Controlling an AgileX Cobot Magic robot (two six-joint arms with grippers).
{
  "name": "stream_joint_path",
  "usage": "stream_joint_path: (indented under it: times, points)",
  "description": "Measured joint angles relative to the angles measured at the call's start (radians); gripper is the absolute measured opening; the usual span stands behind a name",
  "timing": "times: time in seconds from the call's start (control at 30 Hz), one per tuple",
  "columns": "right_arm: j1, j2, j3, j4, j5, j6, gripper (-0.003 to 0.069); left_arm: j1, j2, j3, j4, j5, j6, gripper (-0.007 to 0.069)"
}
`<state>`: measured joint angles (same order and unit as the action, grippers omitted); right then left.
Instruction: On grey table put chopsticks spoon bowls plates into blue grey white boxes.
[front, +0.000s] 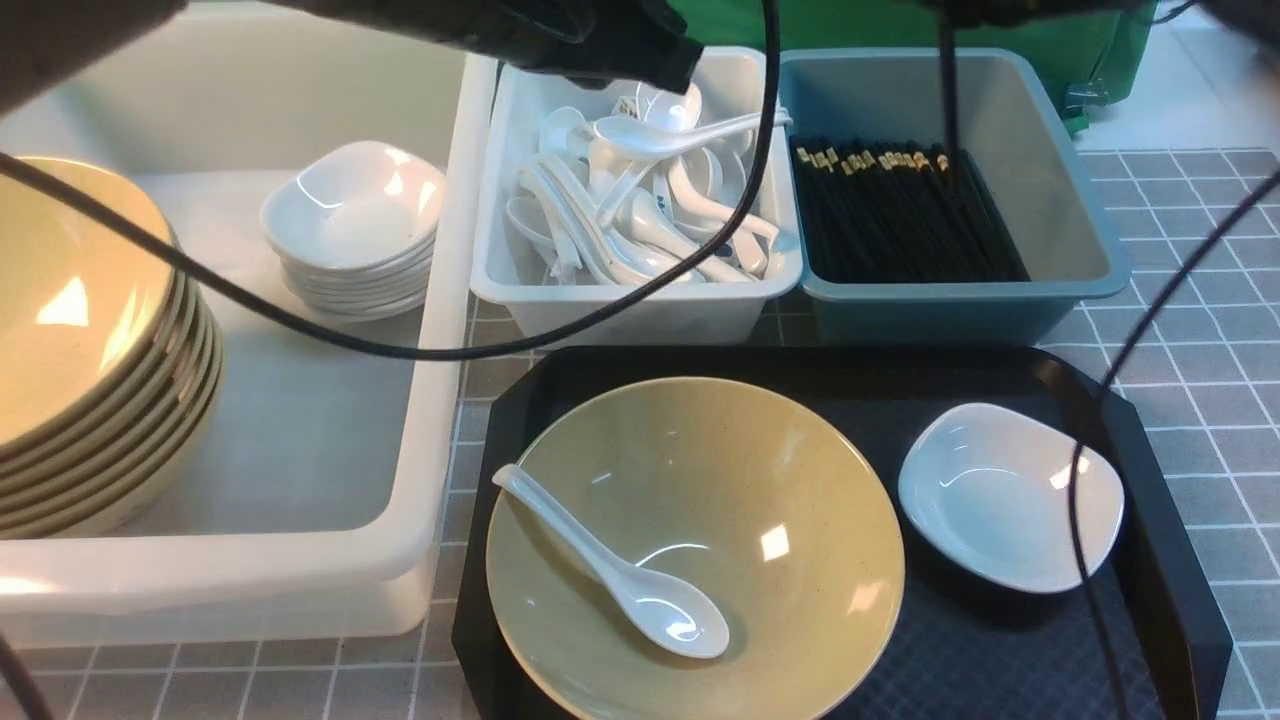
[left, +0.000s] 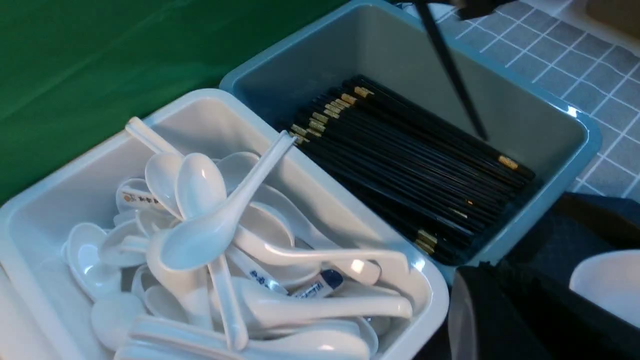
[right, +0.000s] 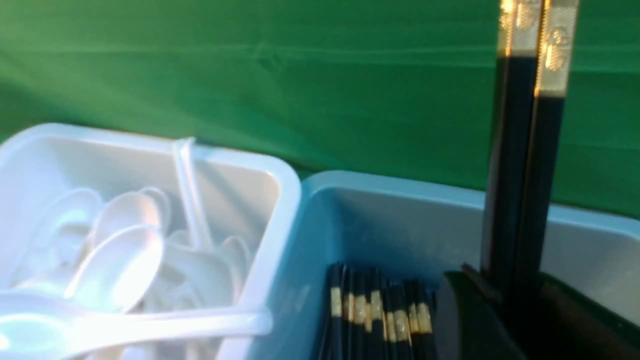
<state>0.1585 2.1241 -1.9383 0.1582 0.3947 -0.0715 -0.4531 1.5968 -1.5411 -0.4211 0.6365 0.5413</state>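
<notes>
Three boxes are counted: one large white tub (front: 440, 400) on the left, one small pale bin (front: 640, 310) at the far middle, and one blue bin (front: 950, 310) at the far right. One black tray (front: 1000, 650) is seen near.

One yellow-green bowl (front: 760, 480) is counted on the tray, and about seven more in the bowl stack (front: 90, 330) in the tub. One white dish (front: 1000, 495) is counted on the tray; some five or six are made out in the dish stack (front: 355, 215) in the tub.

One spoon (front: 620, 580) is counted in the near bowl. The heaped spoons (front: 640, 220) in the pale bin cannot be counted exactly.

Two upright chopsticks (right: 525, 165) are counted over the blue bin. The lying chopsticks (front: 900, 220) within it are too many to be told.
</notes>
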Motion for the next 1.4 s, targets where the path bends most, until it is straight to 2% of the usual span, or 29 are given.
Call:
stream_joint_path:
  times: [0.07, 0.13, 0.17, 0.23, 0.27, 0.37, 0.57, 0.7, 0.83, 1.0, 1.1, 1.2, 1.4]
  points:
    - [0.000, 0.041, -0.011, 0.001, 0.007, 0.000, 0.0178, 0.000, -0.013, 0.000, 0.021, 0.058, 0.001, -0.0011]
    - [0.000, 0.067, -0.012, 0.001, 0.046, 0.000, 0.0237, 0.000, -0.035, 0.000, 0.048, 0.134, -0.002, -0.0011]
    - [0.000, 0.068, -0.012, 0.001, 0.059, 0.000, 0.0244, 0.000, -0.038, 0.000, 0.050, 0.134, -0.002, -0.0011]
    - [0.000, 0.058, -0.012, 0.001, 0.175, 0.000, 0.0365, 0.000, -0.086, 0.001, 0.093, 0.243, -0.031, -0.0011]
    - [0.000, 0.055, -0.012, 0.001, 0.185, 0.000, 0.0372, 0.000, -0.096, 0.001, 0.099, 0.257, -0.033, -0.0011]
    - [0.000, -0.006, -0.013, 0.001, 0.363, -0.019, 0.0454, 0.000, -0.214, 0.044, 0.150, 0.326, -0.078, -0.0011]
    - [0.012, -0.180, -0.019, -0.002, 0.687, -0.137, 0.0482, 0.000, -0.489, 0.251, 0.219, 0.351, -0.156, -0.0011]
    - [0.076, -0.284, 0.008, 0.014, 0.824, -0.204, 0.0482, 0.000, -0.638, 0.432, 0.226, 0.352, -0.180, -0.0011]
    - [0.189, -0.387, 0.123, 0.084, 0.839, -0.279, 0.0482, 0.000, -0.737, 0.573, 0.226, 0.348, -0.182, -0.0011]
    - [0.399, -0.476, 0.338, 0.143, 0.816, -0.390, 0.0483, 0.000, -0.861, 0.758, 0.228, 0.319, -0.184, -0.0011]
    - [0.503, -0.474, 0.452, 0.144, 0.715, -0.435, 0.0483, 0.000, -0.919, 0.802, 0.232, 0.319, -0.186, -0.0011]
    - [0.576, -0.445, 0.532, 0.146, 0.546, -0.458, 0.0483, 0.000, -0.966, 0.815, 0.254, 0.343, -0.186, -0.0011]
    - [0.639, -0.326, 0.557, 0.148, 0.330, -0.494, 0.0483, 0.000, -1.037, 0.818, 0.303, 0.401, -0.187, -0.0011]
